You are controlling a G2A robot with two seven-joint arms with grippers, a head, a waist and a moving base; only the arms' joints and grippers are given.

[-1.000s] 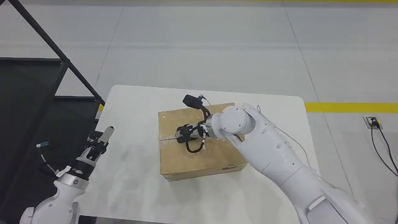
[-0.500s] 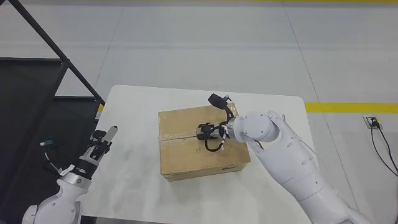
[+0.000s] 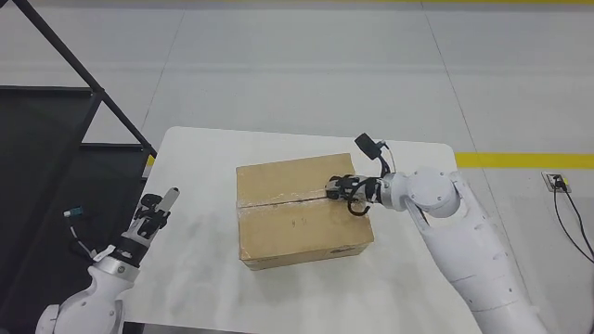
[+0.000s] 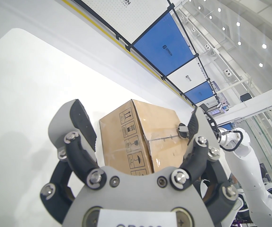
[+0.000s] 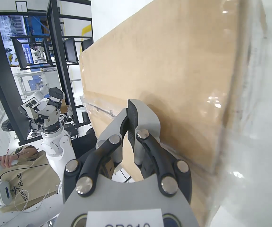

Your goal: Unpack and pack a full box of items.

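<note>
A closed cardboard box (image 3: 302,209) with a taped seam across its top stands in the middle of the white table (image 3: 200,162). My right gripper (image 3: 332,187) rests on that seam near the box's right end. In the right wrist view it (image 5: 129,115) is shut, with nothing between the fingers, its tips against the box (image 5: 173,60) at the tape line. My left gripper (image 3: 162,199) hovers over the table's left edge, well apart from the box. It (image 4: 136,119) is open and faces the box (image 4: 150,124), with the right gripper (image 4: 182,131) beyond.
A black metal frame (image 3: 65,121) stands off the table's left side, close to the left arm. Bare table surface lies on all sides of the box, widest at the left and front. The floor beyond carries a yellow line (image 3: 520,160).
My right gripper has slid along the top seam from the box's left part to its right end, staying shut. The left gripper has shifted slightly to the right.
</note>
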